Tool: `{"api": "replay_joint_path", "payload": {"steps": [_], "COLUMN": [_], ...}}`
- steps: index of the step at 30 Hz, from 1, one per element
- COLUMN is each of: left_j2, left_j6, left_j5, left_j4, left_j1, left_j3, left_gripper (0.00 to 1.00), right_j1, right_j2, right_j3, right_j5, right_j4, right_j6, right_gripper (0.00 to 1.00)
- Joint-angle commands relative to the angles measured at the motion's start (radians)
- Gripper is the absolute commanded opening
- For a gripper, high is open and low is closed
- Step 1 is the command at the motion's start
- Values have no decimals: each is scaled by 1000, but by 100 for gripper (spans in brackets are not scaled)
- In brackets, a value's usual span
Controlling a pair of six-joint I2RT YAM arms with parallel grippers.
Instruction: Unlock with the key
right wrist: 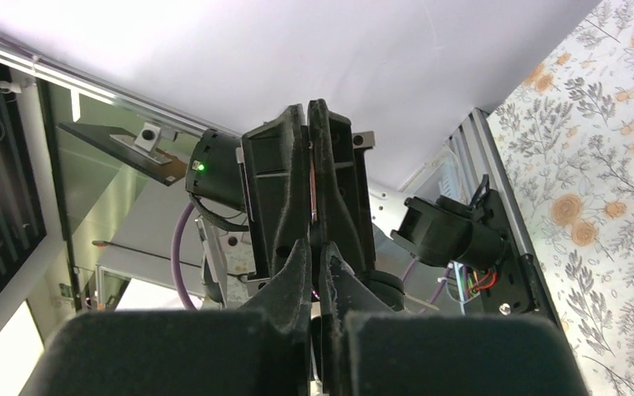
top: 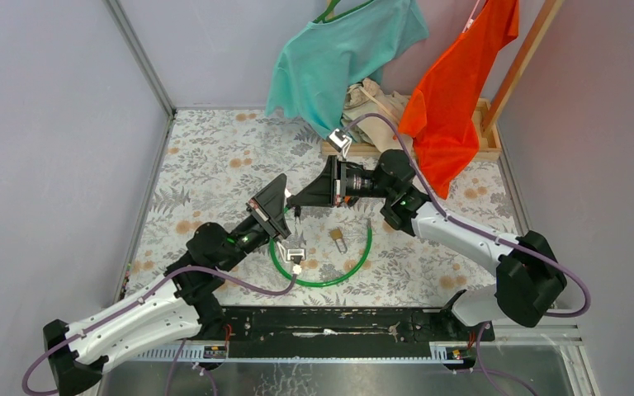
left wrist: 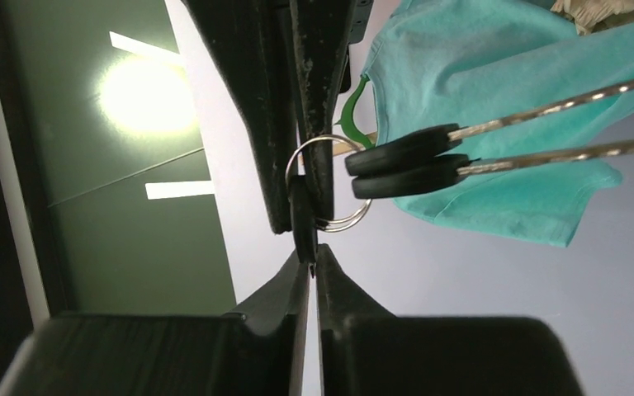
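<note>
Two small keys with black heads (left wrist: 404,161) hang on a silver ring (left wrist: 343,226), blades pointing right. A third black piece (left wrist: 301,216) on that ring is pinched at the tips of my left gripper (left wrist: 312,257), which is shut. My right gripper (right wrist: 315,247) is shut too; its fingers (left wrist: 256,99) come from the opposite side and clamp the same bunch. In the top view the left gripper (top: 287,211) and right gripper (top: 295,201) meet tip to tip above the table. A small brass-orange padlock (top: 338,239) lies on the table, apart from both grippers.
A green hoop (top: 361,260) lies round the padlock. A teal shirt (top: 338,54) and an orange shirt (top: 454,99) hang on a wooden rack (top: 489,136) at the back right.
</note>
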Motion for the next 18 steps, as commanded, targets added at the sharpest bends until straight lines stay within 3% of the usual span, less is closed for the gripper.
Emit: {"api": "replay_joint_path", "payload": {"steps": [1,5,7,9,10,14,18], "left_j2": [-3,-8,-14,-27,-23,99,201], "left_j6": [10,-91,-178,-331,-444,-959,-1168], "left_j5": [-16,-38,-49,-53,-43,-9,104], "left_j4": [124,103,31,-148,-249,-708,-964], "left_j1": [-5,-5,-5,-6,-5,-4,-4], "left_j3": [-7,31,75,161,224,543,726], "left_gripper": [27,48,72,95,99,100,100], "right_j1": [-2,-56,-77,-76,-73,-71,-55], "right_j2": [-61,-110,-130,-145,-144,-139,-129], "right_j3": [24,33,68,176,236,355,406], "right_j5": [10,-29,-63,-19,12,83,70], "right_j4": [-77,-191,-296,-599,-751,-1079,-1194], "right_j6": [-68,-136,-223,-453,-560,-813,-938], "right_gripper": [0,0,0,0,0,0,0]}}
